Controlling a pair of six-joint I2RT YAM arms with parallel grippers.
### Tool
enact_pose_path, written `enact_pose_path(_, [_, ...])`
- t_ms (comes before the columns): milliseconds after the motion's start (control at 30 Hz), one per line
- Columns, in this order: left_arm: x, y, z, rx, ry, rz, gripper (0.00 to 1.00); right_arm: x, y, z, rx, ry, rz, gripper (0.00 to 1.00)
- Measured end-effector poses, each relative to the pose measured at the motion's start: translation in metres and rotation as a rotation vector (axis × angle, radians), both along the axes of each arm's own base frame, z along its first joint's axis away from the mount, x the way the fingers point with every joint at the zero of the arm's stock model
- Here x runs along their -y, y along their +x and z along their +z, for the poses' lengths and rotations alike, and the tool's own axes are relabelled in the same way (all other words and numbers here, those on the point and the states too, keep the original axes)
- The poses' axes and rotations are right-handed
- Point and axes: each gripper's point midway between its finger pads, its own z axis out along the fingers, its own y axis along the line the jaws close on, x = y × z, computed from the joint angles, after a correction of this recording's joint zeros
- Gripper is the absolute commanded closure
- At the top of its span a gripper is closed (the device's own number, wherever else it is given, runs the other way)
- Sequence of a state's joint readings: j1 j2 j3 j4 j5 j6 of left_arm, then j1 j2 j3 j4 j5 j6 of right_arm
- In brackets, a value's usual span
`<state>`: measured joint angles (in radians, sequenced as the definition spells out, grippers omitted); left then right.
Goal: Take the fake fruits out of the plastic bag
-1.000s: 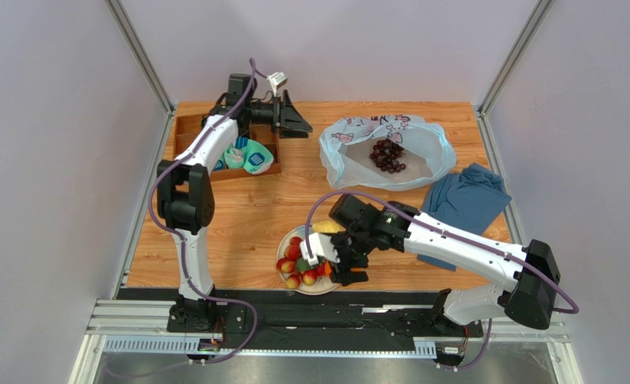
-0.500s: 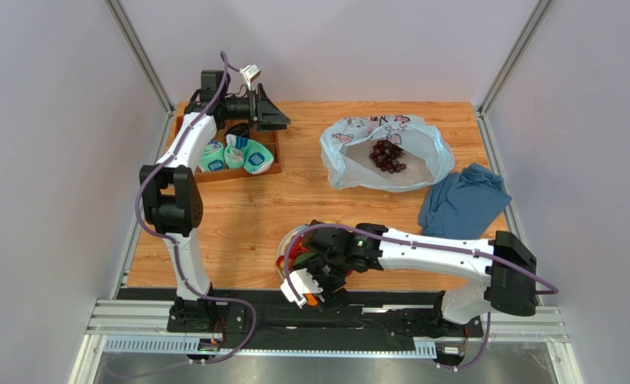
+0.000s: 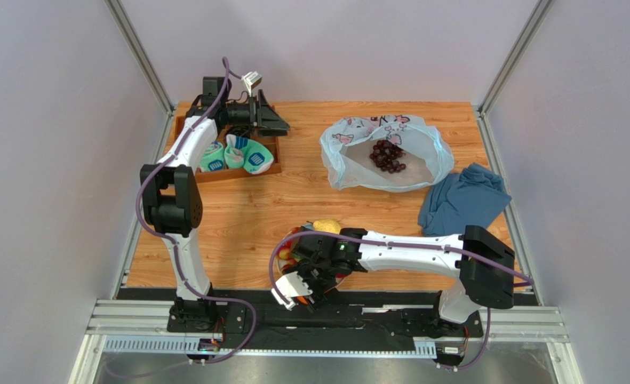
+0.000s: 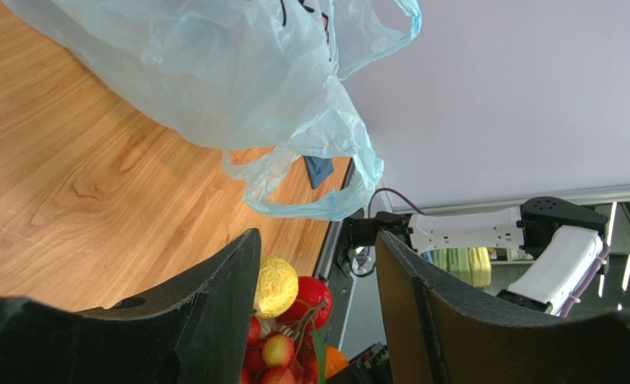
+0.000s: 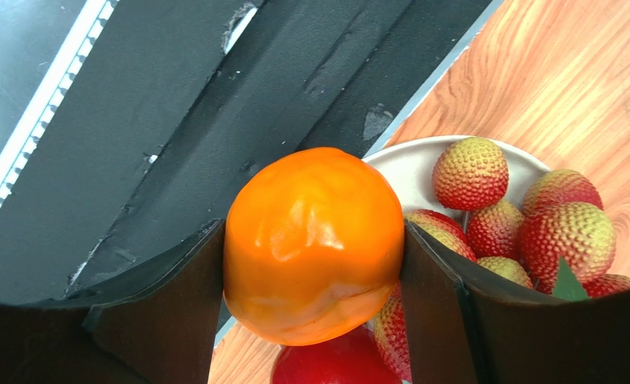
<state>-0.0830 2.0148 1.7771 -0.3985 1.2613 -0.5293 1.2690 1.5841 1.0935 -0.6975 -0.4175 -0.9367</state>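
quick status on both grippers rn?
Left gripper: open, nothing between the fingers.
Right gripper: closed on the orange.

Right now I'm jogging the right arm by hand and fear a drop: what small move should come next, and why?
Probably ease the right pincer a little inward over the plate before opening. It is shut on the orange, which hangs at the plate's near rim, partly above the black rail. Released here, it might miss the plate.
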Motion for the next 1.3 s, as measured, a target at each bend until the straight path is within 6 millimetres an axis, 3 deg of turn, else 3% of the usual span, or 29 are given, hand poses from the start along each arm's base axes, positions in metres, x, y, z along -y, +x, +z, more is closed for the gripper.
enact_pose_path(200, [0.0, -0.004, -0.011, -0.042, -0.006, -0.001, 0.38, -0.002, 0.008, -0.004, 0.046, 0.012, -0.004, 0.37])
enact_pose_path(433, [0.002, -0.002, -0.007, -0.028, -0.035, -0.003, 0.38, 0.011, 0.014, -0.018, 0.098, -0.028, 0.016, 0.28])
enact_pose_path(700, [0.002, -0.006, -0.014, -0.068, -0.057, 0.007, 0.38, 0.014, 0.018, -0.012, 0.128, -0.022, 0.007, 0.23])
enact_pose_path(800, [0.002, -0.009, -0.008, -0.058, -0.06, 0.007, 0.38, 0.015, 0.019, -0.012, 0.129, -0.028, 0.0, 0.01])
enact_pose_path(1133, [0.011, -0.017, 0.002, -0.028, -0.072, -0.029, 0.39, 0.023, 0.017, -0.009, 0.115, -0.051, -0.043, 0.0])
enact_pose_path(1300, [0.022, -0.027, 0.005, -0.026, -0.08, -0.073, 0.38, 0.031, 0.014, 0.021, 0.116, -0.028, -0.052, 0.0])
